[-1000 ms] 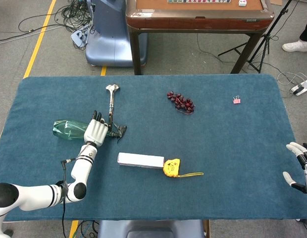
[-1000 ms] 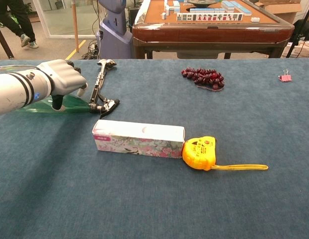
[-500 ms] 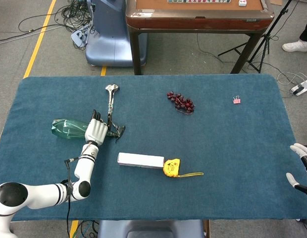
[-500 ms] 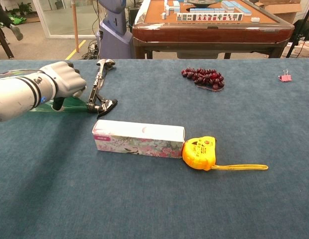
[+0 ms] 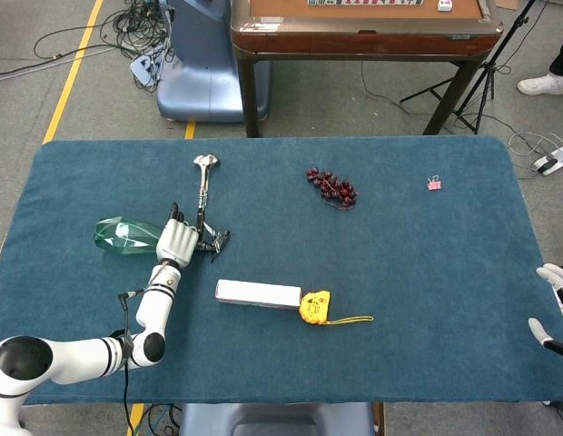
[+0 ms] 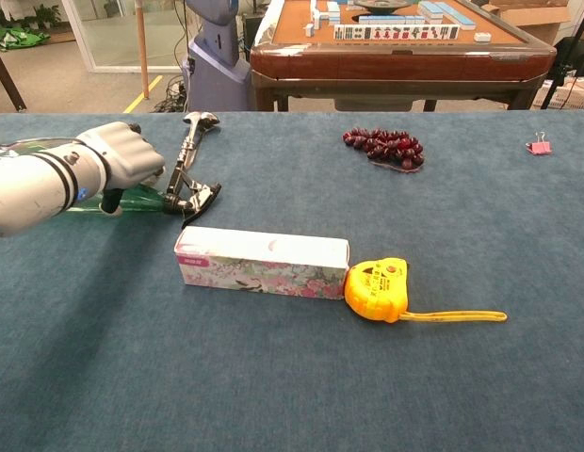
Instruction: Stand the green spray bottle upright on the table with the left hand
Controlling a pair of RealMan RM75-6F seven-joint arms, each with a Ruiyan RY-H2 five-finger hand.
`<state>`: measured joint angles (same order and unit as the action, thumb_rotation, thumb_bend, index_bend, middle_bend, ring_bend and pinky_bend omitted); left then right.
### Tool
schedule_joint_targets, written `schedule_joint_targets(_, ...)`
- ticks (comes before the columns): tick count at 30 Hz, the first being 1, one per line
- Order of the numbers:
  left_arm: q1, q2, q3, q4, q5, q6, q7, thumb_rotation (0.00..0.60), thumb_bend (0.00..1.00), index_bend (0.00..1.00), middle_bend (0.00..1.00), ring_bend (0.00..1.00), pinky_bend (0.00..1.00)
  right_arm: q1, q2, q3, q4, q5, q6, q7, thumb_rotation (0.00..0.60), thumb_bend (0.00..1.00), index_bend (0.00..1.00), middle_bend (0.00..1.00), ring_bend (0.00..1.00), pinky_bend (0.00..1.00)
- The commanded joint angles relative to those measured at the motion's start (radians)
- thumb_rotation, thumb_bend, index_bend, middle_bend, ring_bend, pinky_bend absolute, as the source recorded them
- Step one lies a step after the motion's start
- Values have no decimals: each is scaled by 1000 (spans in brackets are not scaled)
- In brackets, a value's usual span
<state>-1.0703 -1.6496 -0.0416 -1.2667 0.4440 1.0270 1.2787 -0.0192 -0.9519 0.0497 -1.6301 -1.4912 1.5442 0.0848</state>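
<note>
The green spray bottle (image 5: 118,234) lies on its side at the table's left, its black trigger head (image 5: 214,242) pointing right. My left hand (image 5: 175,242) is curled over the bottle near its neck and grips it. In the chest view the left hand (image 6: 127,155) covers most of the green spray bottle (image 6: 141,199), with fingers wrapped over the top and the thumb down in front. The trigger head (image 6: 200,199) sticks out to the right of the hand. My right hand (image 5: 556,309) shows only at the far right edge of the head view, fingers apart and holding nothing.
A silver metal tool (image 5: 204,182) lies just behind the trigger head, nearly touching it. A white patterned box (image 5: 258,293) and a yellow tape measure (image 5: 314,307) lie in front. Dark red grapes (image 5: 331,187) and a pink binder clip (image 5: 434,183) sit farther right. A wooden table (image 5: 354,27) stands behind.
The left hand has closed more tightly on the bottle and turned it slightly, so its body end swung a little farther back. The right hand has drawn back toward the right edge.
</note>
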Motion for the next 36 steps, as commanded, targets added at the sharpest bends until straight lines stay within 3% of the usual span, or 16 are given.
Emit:
schedule_joint_targets(1,27,53,-10,-33,69,-15,-91,600,322,462,401,174,0,0,0,1,1,-1,0,1,600,254,211,201,85,120)
schedule_joint_targets(8,90,201,-30,-137,236,-31,-319,600,322,472,412,180,0,3,-1,1,-1,-9,0,4,600,253,211,201,85,120)
schedule_joint_targets(18,228,362,-142,-231,465,-104,-923,600,322,468,414,185,0,8,1,0,-12,-23,-1,-5,600,249,210,201,85,120)
schedule_joint_targets(29,345,368,-212,-198,739,-53,-1516,600,322,457,414,183,0,10,3,-1,-29,-28,-3,-24,600,250,210,201,85,121)
schedule_joint_targets(36,378,349,-226,-173,840,-22,-1802,600,322,443,407,179,0,14,2,-1,-37,-31,-6,-35,600,249,211,201,85,120)
